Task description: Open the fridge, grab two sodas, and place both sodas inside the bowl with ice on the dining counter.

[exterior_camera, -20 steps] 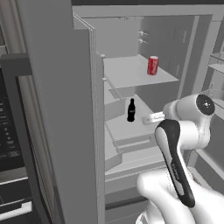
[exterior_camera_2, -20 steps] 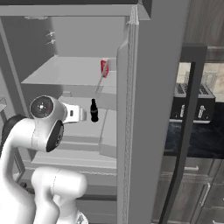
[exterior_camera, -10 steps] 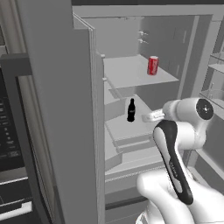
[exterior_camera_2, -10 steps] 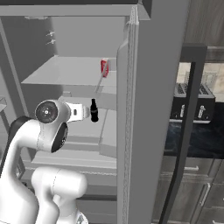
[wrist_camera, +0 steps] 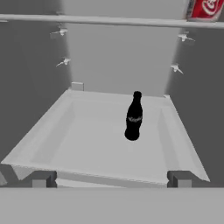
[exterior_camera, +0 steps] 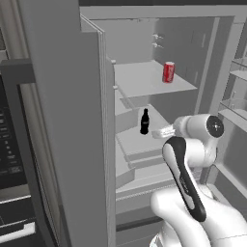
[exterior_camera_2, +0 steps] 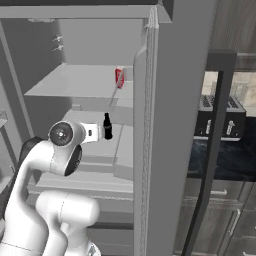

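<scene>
The fridge (exterior_camera: 72,120) stands open, with white shelves inside. A small dark slim-necked soda bottle (exterior_camera: 144,121) (exterior_camera_2: 107,126) (wrist_camera: 133,117) stands upright on the middle shelf. A red soda can (exterior_camera: 168,72) (exterior_camera_2: 119,77) (wrist_camera: 204,8) stands on the shelf above. My gripper (exterior_camera: 161,131) (exterior_camera_2: 97,132) (wrist_camera: 110,180) is open and empty at the front edge of the middle shelf. It points at the bottle, a short way off, and the bottle lies slightly right of centre between the fingertips (wrist_camera: 40,179). The bowl and the dining counter are out of view.
The open fridge door (exterior_camera_2: 170,100) with its dark bar handle (exterior_camera_2: 210,150) stands close on the arm's right. The other door's shelves (exterior_camera: 236,106) flank the arm. A black oven (exterior_camera: 14,169) is beside the fridge. A toaster (exterior_camera_2: 220,117) sits on the back counter.
The hand has pushed a little further into the fridge and slightly lower, closing on the dark bottle. The jaws stayed open. Bottle and can have not moved.
</scene>
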